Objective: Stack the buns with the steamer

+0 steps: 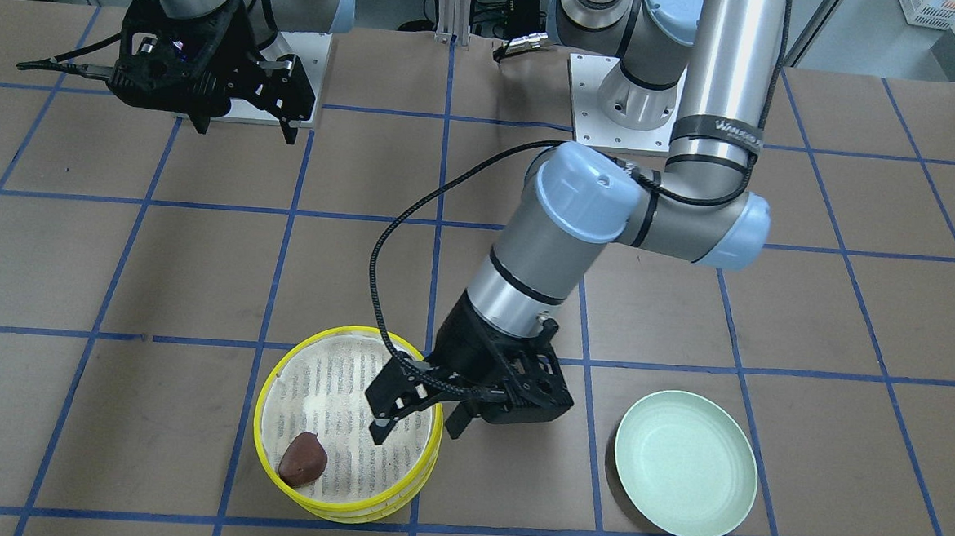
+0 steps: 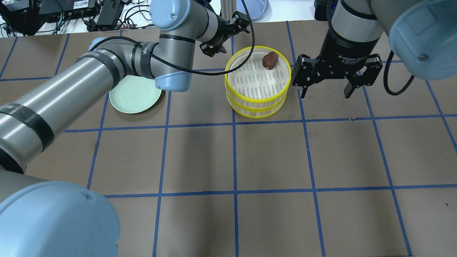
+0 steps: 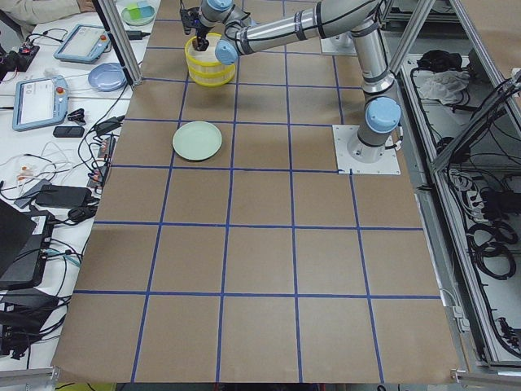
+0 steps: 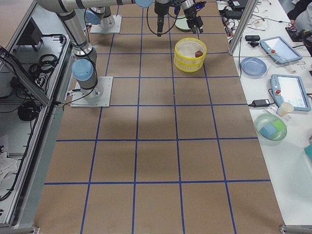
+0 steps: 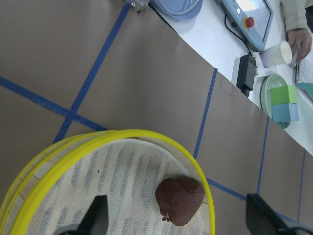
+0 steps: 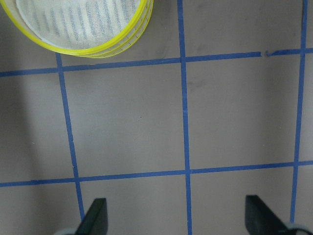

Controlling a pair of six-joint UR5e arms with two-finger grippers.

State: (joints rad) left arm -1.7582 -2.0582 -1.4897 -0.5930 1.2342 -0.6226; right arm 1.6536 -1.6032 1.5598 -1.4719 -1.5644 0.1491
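The two steamer trays (image 1: 343, 502) stand stacked, yellow rims aligned (image 2: 256, 107). The dark reddish-brown bun (image 1: 302, 460) lies on the gauze of the top tray, near its rim (image 2: 270, 60); the left wrist view shows it too (image 5: 179, 200). The cream-white bun is hidden or out of view. My left gripper (image 1: 421, 416) is open and empty, hovering over the stack's edge on the plate side (image 2: 226, 35). My right gripper (image 2: 325, 93) is open and empty, high beside the stack's other side (image 1: 246, 129); its wrist view shows the stack's rim (image 6: 98, 49).
An empty pale green plate (image 1: 685, 464) lies on the table on my left of the stack (image 2: 135, 94). A side bench past the table's far edge holds tablets, bowls and a cup (image 4: 287, 87). My left arm (image 2: 71, 89) reaches across above the plate.
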